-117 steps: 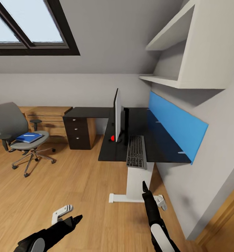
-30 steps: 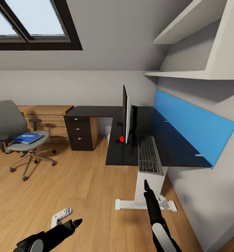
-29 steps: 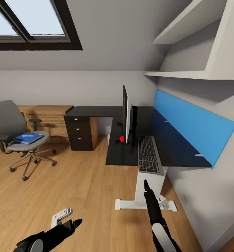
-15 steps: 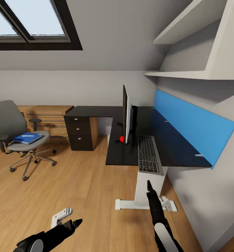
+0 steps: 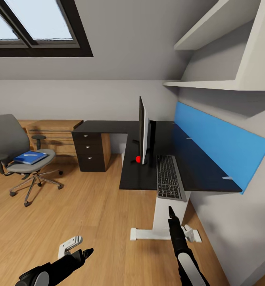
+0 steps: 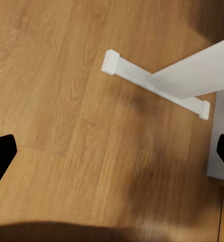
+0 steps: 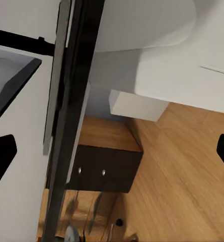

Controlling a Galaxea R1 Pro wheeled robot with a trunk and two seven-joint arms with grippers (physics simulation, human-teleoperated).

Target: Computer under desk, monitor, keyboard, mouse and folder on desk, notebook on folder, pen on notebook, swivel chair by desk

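monitor (image 5: 142, 130) and keyboard (image 5: 169, 181) on desk (image 5: 194, 167), notebook (image 5: 29, 157) on swivel chair (image 5: 14, 147)

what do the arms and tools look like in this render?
Both arms are glossy black with pale grey-white panels along the forearm. The right tool tapers to slim black fingers. The left tool has dark pointed tips. No cables or markings are visible.

The robot's left arm (image 5: 55, 270) is shiny black with a round grey patch and a small white bracket (image 5: 70, 244). Its right arm (image 5: 184, 254) is thin, black, with a long white-grey panel.
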